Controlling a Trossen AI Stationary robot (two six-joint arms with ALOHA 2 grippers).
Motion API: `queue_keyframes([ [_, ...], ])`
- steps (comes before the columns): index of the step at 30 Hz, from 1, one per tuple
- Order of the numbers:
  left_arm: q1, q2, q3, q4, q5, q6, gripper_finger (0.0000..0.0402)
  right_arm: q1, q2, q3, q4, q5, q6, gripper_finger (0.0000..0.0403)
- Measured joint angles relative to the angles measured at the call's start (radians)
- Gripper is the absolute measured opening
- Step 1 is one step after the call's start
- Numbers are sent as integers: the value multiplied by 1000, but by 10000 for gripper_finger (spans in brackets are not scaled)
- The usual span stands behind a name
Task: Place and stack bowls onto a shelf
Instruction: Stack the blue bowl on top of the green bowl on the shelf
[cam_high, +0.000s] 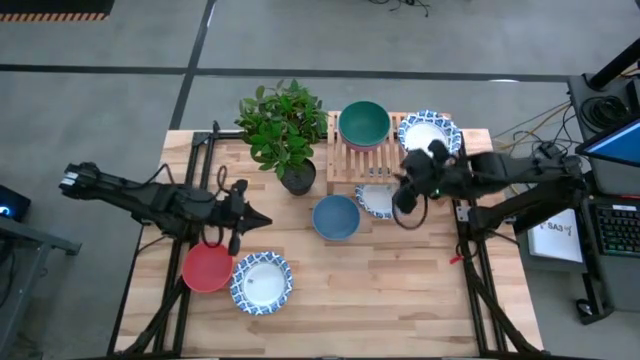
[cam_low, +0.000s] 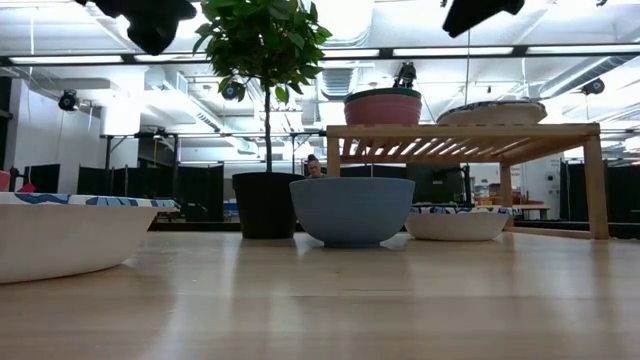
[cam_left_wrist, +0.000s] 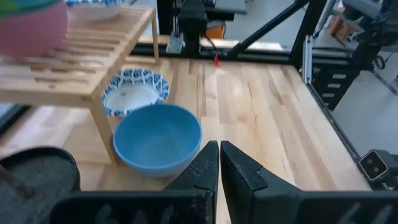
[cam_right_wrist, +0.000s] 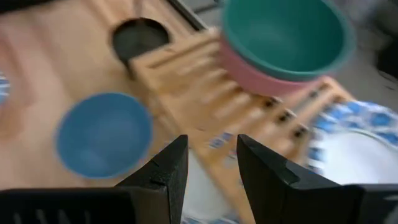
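Bowls are partly shelved. Nearest, on the tabletop at left, the red bowl and a patterned white bowl sit side by side, untouched. The left gripper hovers just beyond them, its fingers pressed together and holding nothing. Farther in, the blue bowl rests on the table in front of the shelf, and a second patterned bowl lies partly under the shelf's near edge. The right gripper hangs above that spot, fingers spread and empty. On the shelf, the dark green bowl is stacked in the pink bowl at left, and a patterned bowl sits at right. A potted plant stands left of the shelf.

Judgement: three bowls placed, four visible ones remain. Large lettering is found on the white box at right.
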Motion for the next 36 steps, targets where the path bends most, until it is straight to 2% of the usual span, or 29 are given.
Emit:
queue_keyframes([
  [9, 0, 85, 0, 2, 0, -46, 0, 148, 31, -176, 328, -13, -98, 128],
  [17, 0, 97, 0, 29, 0, -49, 0, 169, 179, -205, 519, -172, -223, 128],
  [28, 0, 95, 2, 45, 0, -49, 0, 167, 440, -147, 546, -254, -301, 128],
  [36, 0, 95, 2, 57, 0, -49, 0, 142, 565, -123, 546, -326, -329, 128],
])
